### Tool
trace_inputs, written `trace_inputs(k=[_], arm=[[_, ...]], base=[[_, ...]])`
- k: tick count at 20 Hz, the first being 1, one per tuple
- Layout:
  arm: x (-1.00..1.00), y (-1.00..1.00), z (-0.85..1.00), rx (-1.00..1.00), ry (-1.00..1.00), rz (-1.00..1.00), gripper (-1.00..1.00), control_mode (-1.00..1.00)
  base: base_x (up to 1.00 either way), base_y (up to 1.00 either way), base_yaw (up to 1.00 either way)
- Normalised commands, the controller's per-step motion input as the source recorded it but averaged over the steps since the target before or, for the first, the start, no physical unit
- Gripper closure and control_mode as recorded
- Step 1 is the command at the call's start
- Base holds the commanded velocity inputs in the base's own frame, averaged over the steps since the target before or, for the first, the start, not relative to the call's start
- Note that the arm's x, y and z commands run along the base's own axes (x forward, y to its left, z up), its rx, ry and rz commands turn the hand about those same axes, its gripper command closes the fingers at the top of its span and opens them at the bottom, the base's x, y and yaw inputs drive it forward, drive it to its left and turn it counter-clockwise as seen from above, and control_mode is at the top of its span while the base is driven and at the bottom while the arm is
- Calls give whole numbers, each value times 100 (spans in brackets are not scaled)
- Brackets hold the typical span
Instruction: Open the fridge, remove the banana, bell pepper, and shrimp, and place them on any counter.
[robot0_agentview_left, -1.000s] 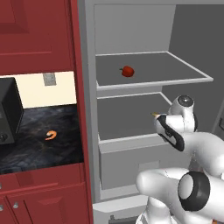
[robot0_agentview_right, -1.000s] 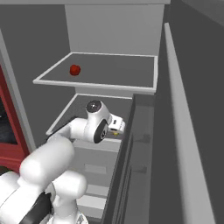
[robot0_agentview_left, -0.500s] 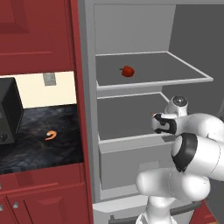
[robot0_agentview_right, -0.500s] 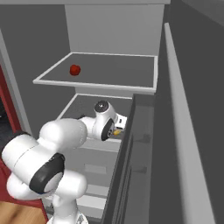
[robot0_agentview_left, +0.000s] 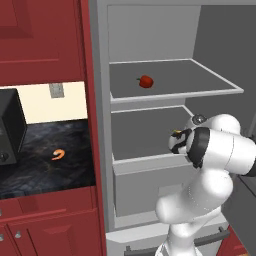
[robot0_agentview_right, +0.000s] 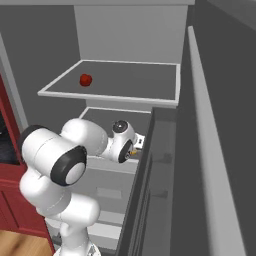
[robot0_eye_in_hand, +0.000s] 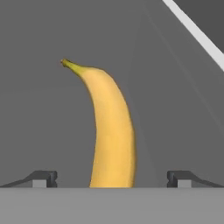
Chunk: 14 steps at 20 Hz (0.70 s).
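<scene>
Inside fridge (robot0_agentview_left: 150, 30), grey shelves, bell pepper (robot0_agentview_left: 145, 81), shrimp (robot0_agentview_left: 58, 155) on counter (robot0_agentview_left: 45, 165)

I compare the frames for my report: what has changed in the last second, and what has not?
The arm's elbow rose higher while the hand stayed at the lower fridge shelf. The open gripper now has the banana lying between its fingers, not gripped. The bell pepper on the upper shelf and the shrimp on the counter stayed put.

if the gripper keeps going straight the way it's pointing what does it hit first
Most likely the banana: in the hand view it lies dead ahead between the open gripper fingertips, on the grey fridge shelf. How far off it is cannot be judged.
</scene>
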Motion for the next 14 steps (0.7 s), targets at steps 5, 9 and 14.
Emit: trace_inputs(k=[5, 9, 14], arm=[[12, -5, -14, 1, 0, 0, -100, -100], [0, 0, 0, 0, 0, 0, 100, -100], [0, 0, 0, 0, 0, 0, 100, -100]], base=[[0, 0, 0], [0, 0, 0], [0, 0, 0]])
